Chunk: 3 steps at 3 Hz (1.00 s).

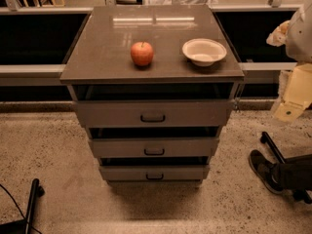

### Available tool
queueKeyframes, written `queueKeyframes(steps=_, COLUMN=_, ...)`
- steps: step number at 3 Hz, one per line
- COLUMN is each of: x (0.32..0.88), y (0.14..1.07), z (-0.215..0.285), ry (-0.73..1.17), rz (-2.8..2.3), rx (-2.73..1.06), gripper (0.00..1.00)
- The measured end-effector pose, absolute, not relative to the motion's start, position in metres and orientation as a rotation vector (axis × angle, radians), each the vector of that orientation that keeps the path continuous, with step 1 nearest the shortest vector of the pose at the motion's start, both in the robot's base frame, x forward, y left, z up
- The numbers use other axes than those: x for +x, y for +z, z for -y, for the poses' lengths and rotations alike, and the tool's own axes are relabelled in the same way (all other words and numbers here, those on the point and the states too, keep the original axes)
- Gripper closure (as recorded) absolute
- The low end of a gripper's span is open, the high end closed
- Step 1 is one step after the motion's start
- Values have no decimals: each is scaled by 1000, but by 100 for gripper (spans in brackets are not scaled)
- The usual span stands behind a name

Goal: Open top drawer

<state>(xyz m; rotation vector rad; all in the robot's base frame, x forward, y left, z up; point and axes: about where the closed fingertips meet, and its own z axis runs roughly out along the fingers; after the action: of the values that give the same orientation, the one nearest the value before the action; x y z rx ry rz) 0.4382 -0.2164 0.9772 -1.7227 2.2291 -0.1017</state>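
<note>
The top drawer [152, 112] is the widest grey front of three in a grey cabinet at the middle of the view. Its small dark loop handle [152, 117] sits at the centre of the front. A dark gap shows between the front and the cabinet top [97, 57]. No tray shows inside. My gripper [291, 106], on the cream-coloured arm, is at the right edge of the view. It is to the right of the cabinet, about level with the top drawer, and not touching it.
A red apple [142, 53] and a white bowl [204, 51] sit on the cabinet top. Two narrower drawers [154, 148] lie below. A dark shoe [263, 169] and a black leg are at the lower right. A black caster leg [33, 199] is at the lower left.
</note>
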Motion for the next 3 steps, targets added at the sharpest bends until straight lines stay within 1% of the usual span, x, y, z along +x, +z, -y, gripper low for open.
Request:
queueKeyframes(steps=2, x=444, y=970, z=211, ry=-126, rz=-2159, rx=-1749, gripper=0)
queueKeyframes(steps=3, x=448, y=915, z=200, ry=-33, rz=-2053, rx=-1796, gripper=0)
